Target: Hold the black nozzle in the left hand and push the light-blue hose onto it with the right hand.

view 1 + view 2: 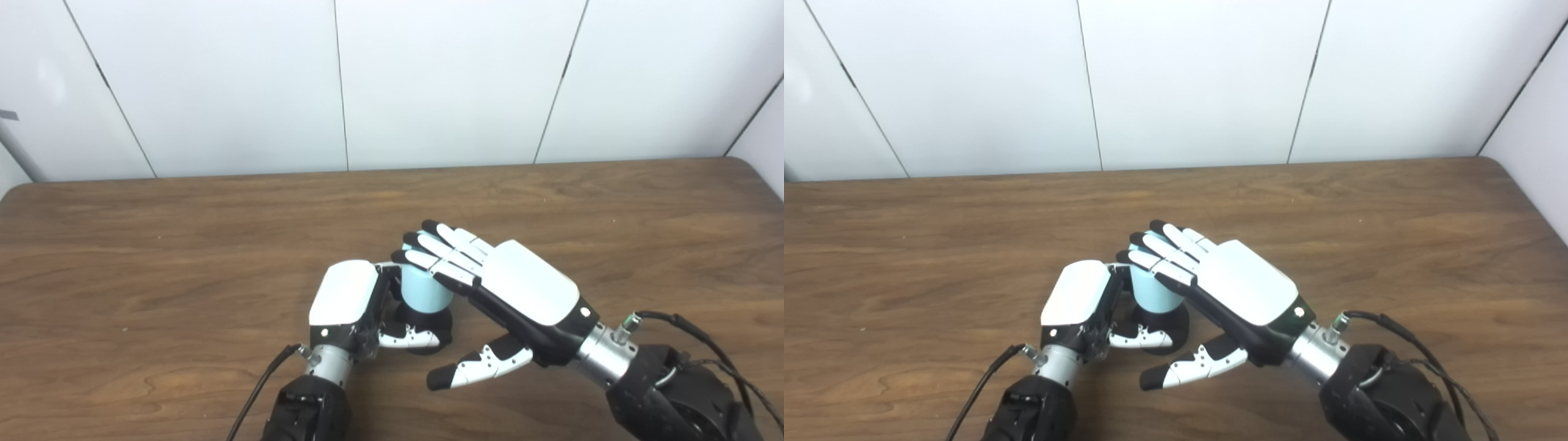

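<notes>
Desk [184, 245]: brown wood-grain top, rounded far corners, far edge set against a white panelled wall [429, 79].
Black nozzle [450, 321]: stands on the desk near the front centre; only its dark base shows.
Light-blue hose [422, 291]: short upright cylinder seated on top of the black nozzle, not touching the desk itself.
Left robot hand [352, 306]: low at the desk beside the nozzle base, thumb across its front.
Remaining desk surface: bare wood grain to left, right and rear.
</notes>
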Available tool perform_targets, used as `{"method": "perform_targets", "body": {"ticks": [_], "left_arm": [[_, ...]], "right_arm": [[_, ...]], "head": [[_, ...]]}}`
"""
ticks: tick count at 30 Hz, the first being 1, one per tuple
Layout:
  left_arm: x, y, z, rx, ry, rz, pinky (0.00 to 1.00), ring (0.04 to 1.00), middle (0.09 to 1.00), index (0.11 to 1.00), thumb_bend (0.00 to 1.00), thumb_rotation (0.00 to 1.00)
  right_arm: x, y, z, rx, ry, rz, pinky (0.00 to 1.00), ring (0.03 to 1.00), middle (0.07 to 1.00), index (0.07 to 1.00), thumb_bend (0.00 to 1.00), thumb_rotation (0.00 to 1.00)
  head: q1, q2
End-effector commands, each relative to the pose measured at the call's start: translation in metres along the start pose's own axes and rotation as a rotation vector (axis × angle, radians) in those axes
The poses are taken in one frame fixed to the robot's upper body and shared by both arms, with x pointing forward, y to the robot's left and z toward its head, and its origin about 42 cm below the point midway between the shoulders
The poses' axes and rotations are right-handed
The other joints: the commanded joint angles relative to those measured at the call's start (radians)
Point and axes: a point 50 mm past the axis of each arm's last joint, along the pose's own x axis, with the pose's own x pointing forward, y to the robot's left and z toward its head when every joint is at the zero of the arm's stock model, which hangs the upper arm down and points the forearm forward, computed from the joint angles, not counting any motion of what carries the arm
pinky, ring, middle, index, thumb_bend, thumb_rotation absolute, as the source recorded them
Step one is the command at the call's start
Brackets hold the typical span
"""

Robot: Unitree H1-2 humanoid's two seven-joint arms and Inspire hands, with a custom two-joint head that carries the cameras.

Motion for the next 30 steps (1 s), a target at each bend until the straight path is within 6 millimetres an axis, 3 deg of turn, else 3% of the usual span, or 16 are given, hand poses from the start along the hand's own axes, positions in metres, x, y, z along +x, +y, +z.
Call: {"method": "perform_targets", "body": {"ticks": [1,23,30], "left_arm": [[-0.002,-0.003,-0.006,0.033,0.024,-0.036,0.68,0.609,0.519,0.469,0.52,0.0],[-0.003,-0.001,-0.003,0.029,0.022,-0.042,0.69,0.612,0.501,0.48,0.52,0.0],[-0.003,-0.002,-0.004,0.028,0.019,-0.045,0.68,0.602,0.505,0.479,0.52,0.0]], "right_arm": [[-0.012,0.024,-0.009,0.021,0.045,0.168,0.96,0.987,0.956,0.899,0.6,0.98],[-0.016,0.039,-0.016,0.024,0.071,0.213,0.95,0.973,0.947,0.898,0.59,0.99],[-0.011,0.023,-0.01,0.033,0.052,0.129,0.96,0.991,0.964,0.922,0.6,1.0]], "head": [[-0.002,0.002],[-0.002,0.011],[-0.005,0.011]]}}
